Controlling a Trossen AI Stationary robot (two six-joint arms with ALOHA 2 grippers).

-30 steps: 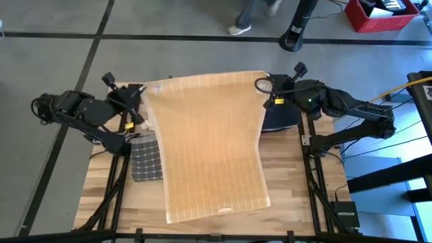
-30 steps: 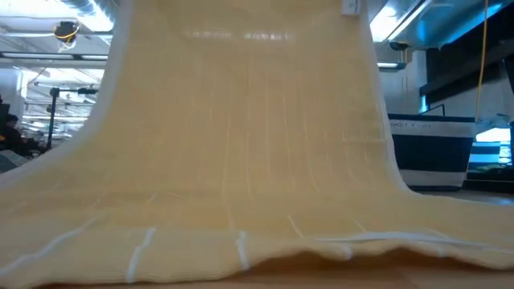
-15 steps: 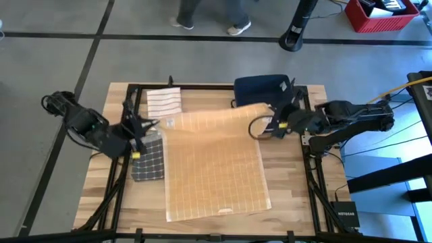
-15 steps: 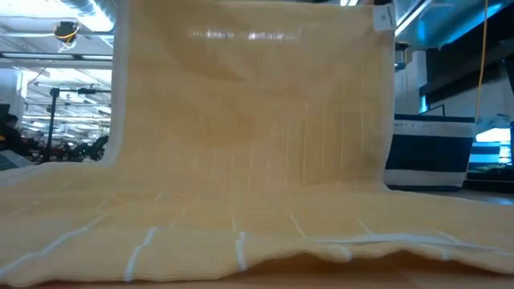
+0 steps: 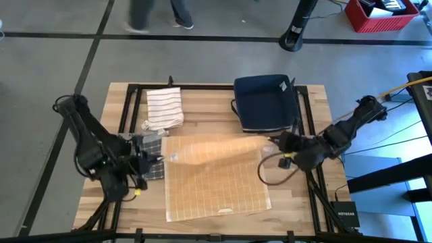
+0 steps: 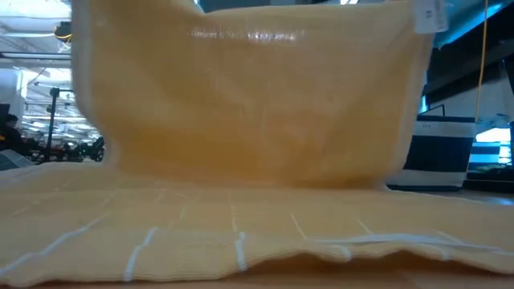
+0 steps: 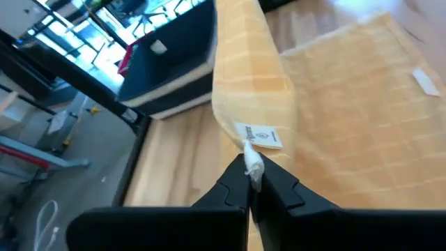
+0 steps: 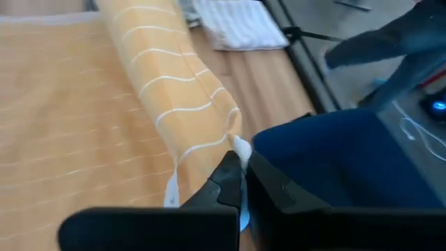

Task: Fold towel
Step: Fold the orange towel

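Over the wooden table (image 5: pixel 209 111), both arms' fingers pinch the yellow towel's (image 5: pixel 216 179) lifted corners.

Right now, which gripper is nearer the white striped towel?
Left. The left gripper, shut on a corner of the yellow towel, sits just in front of the striped towel. The right gripper, holding the other corner, is across the table.
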